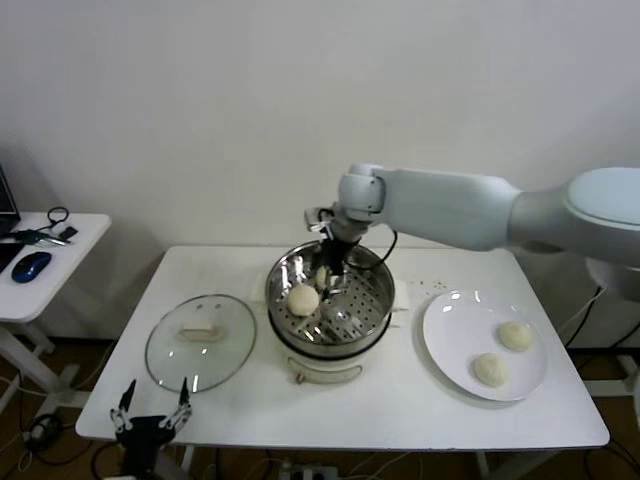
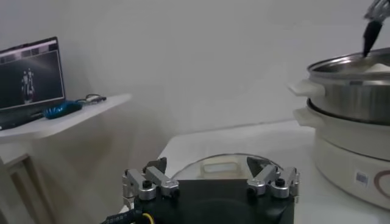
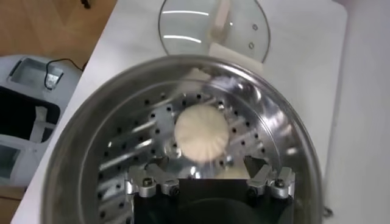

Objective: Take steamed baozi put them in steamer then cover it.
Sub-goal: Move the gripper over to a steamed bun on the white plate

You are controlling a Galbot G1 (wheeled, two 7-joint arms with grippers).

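I face a plain white wall (image 1: 200, 100); a small white side table (image 1: 45, 265) stands at frame left.

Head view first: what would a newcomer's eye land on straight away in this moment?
The big white right arm reaching in from the right, its open right pincer down inside the shiny steamer at the table's middle, beside a baozi on the perforated tray. Next, two more baozi on the white plate to the right, and the glass lid lying left of the steamer.
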